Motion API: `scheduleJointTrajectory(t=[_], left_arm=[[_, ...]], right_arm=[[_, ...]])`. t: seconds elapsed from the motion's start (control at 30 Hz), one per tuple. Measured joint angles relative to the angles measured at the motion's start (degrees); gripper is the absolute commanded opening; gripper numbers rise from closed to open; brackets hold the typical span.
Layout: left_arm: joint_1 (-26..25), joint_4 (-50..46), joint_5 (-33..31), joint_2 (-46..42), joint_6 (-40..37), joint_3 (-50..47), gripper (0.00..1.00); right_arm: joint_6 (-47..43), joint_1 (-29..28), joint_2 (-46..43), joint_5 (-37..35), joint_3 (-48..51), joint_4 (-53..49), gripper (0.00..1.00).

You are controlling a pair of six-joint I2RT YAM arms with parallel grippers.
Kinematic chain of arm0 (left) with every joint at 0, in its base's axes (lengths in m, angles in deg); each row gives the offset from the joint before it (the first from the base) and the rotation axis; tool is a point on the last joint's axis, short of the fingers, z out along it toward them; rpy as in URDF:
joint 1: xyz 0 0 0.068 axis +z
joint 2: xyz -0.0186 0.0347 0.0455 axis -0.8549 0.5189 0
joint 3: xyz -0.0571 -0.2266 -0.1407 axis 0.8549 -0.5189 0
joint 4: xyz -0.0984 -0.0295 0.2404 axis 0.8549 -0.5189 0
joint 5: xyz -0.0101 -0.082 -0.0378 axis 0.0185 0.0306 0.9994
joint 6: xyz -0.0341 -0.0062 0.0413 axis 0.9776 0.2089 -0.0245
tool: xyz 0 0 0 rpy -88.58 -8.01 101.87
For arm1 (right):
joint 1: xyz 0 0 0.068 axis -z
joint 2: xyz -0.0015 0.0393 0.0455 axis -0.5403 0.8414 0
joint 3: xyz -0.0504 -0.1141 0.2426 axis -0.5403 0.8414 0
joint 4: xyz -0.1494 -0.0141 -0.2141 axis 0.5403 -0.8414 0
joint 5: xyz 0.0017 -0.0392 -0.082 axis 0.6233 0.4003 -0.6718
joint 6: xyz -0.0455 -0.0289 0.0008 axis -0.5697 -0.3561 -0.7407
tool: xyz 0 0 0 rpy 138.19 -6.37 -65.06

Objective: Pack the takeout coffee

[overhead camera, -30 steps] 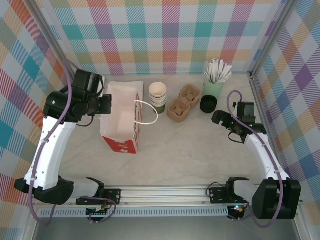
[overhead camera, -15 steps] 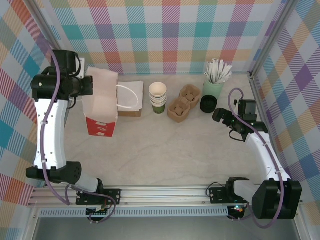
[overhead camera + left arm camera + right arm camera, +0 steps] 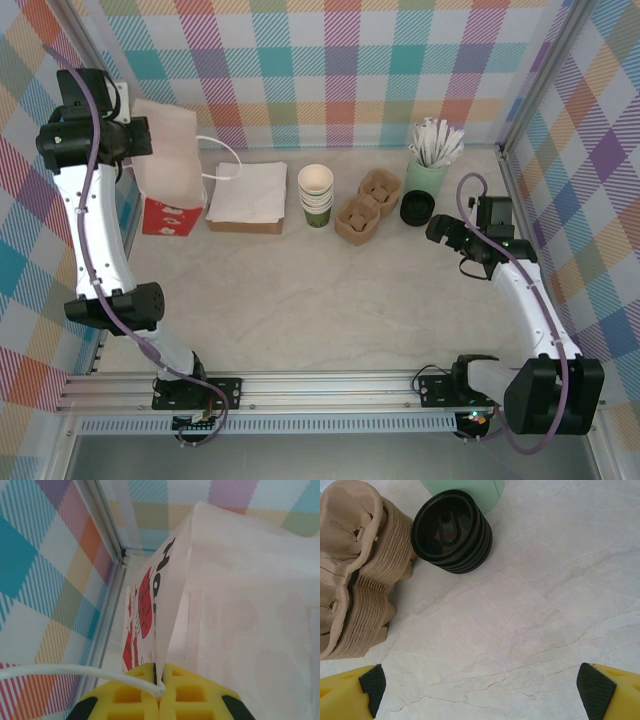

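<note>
Currently, paper bag (image 3: 168, 160) rim is clamped by closed left pincer (image 3: 159, 680) at the counter (image 3: 330, 300) far-left corner. Right pincer (image 3: 482, 687) is held open near black lids (image 3: 451, 530). Green cups (image 3: 316, 195) are stacked mid far edge.

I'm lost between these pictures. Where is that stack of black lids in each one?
Top external: black lids at back right, just in front of the mint cup.
Right wrist: black lids at top centre, mint cup behind them.
Left wrist: faces the paper bag instead.
Shared landmark: the mint cup.
</note>
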Motion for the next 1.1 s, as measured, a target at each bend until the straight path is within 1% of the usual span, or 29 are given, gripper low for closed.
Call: scheduleJointTrajectory(t=[0.1,0.3,0.53,0.67,0.9,1.07,1.1], left_arm=[[1.6,1.5,0.0,3.0,-0.2,2.4,0.00],[3.1,3.4,0.9,7.4,-1.5,2.7,0.00],[3.4,4.3,1.7,11.6,-2.8,3.1,0.00],[3.4,4.3,3.0,12.9,-3.0,2.9,0.00],[3.4,4.3,3.5,13.9,-3.2,1.2,0.00],[3.4,4.3,4.2,17.1,-3.2,0.6,0.00],[3.5,4.3,4.4,17.7,-3.2,0.5,0.04]], right_arm=[[-0.7,0.0,0.0,-0.8,-1.4,-1.0,1.00],[-1.4,0.0,0.0,-1.6,-2.4,-2.2,1.00],[-1.4,0.0,-0.4,-1.6,-2.4,-3.9,1.00],[-1.4,0.0,-0.5,-1.6,-2.4,-4.1,1.00],[-1.7,0.0,-0.5,-1.6,-2.4,-4.5,1.00],[-2.3,0.0,-0.5,-1.6,-2.4,-4.5,1.00],[-2.4,0.0,-0.5,-1.6,-2.4,-4.5,1.00]])
